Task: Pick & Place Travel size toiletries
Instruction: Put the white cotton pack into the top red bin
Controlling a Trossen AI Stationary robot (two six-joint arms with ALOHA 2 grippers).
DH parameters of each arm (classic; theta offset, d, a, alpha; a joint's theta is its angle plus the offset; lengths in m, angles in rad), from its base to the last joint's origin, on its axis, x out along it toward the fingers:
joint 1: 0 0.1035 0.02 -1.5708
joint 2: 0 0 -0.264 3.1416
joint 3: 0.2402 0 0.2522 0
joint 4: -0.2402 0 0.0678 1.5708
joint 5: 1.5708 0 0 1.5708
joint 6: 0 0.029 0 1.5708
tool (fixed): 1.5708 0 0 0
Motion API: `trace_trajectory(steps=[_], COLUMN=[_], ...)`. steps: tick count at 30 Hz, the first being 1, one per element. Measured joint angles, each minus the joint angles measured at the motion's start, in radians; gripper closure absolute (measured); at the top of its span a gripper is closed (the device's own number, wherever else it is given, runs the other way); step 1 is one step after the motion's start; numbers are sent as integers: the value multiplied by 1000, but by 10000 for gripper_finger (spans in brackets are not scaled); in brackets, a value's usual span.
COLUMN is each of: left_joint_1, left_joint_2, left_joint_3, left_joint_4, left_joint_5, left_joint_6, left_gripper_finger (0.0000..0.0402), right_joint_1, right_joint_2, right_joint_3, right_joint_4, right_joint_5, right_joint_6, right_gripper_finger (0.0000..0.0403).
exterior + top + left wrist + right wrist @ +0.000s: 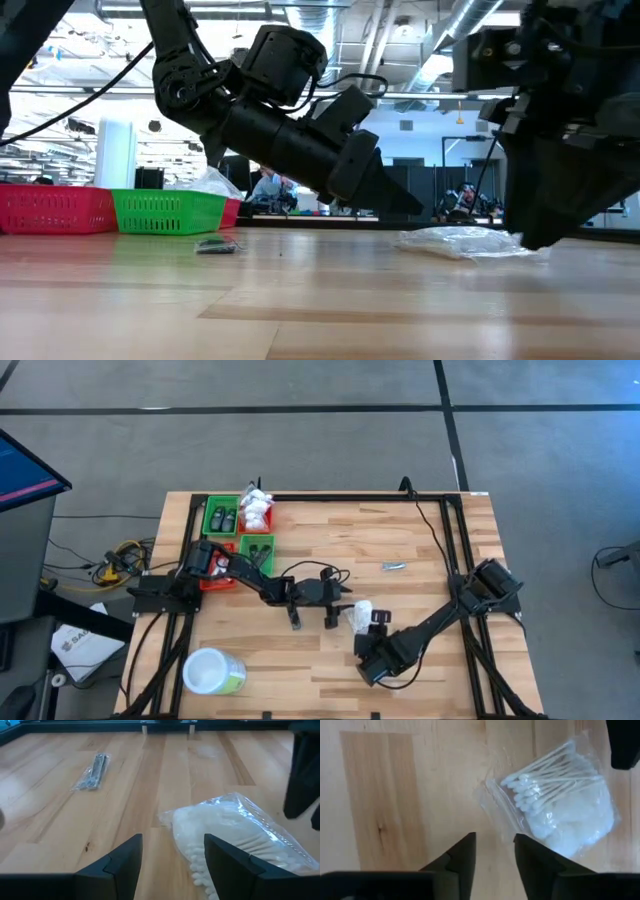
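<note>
Two dark robot arms meet over a clear plastic packet of cotton swabs and cotton (pixel 560 805) lying flat on the wooden table (pixel 420 550), near its middle. The right gripper (pixel 494 851) hangs just above the packet's edge, fingers parted by a narrow gap and gripping nothing. The left gripper (pixel 172 852) faces the packet from the other side, jaws half open, also empty. A slim wrapped tube (pixel 92 771) lies well apart on the bare wood. Red and green bins (pixel 240 530) at the table's far left corner hold more toiletries.
</note>
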Motion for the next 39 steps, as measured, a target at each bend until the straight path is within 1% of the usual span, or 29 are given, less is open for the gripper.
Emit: trace_trajectory(steps=[3, 5, 11, 16, 19, 22, 26, 31, 34, 39], left_joint_1=[0, 0, 0, 2, 2, 2, 2, 2, 2, 2], left_joint_2=[0, 0, 0, 1, 1, 1, 1, 1, 1, 18], left_joint_3=[0, 0, 0, 0, 0, 0, 0, 0, 0, -1], left_joint_4=[-1, -1, -2, -2, -3, -3, -5, -5, -5, -8], left_joint_5=[-3, -4, -3, -3, -3, -2, 22, 28, 28, 59], left_joint_6=[-1, -2, -3, -3, -3, -3, -3, -3, -3, -3], left_gripper_finger=[199, 199, 199, 199, 205, 218, 239, 263, 272, 284], right_joint_1=[4, 6, 12, 12, 8, -2, -4, -4, -8, -25], right_joint_2=[25, 31, 56, 58, 61, 58, 60, 61, 62, 63], right_joint_3=[1, 0, 3, 0, -7, -27, -28, -28, -29, -30], right_joint_4=[16, -5, 9, 8, 20, 46, 46, 46, 47, 48], right_joint_5=[2, 6, 38, 86, 94, 100, 98, 114, 130, 146], right_joint_6=[0, -3, 1, -5, -25, -27, -29, -31, -43, -56], right_gripper_finger=[258, 245, 230, 239, 247, 256, 267, 278, 282, 281])
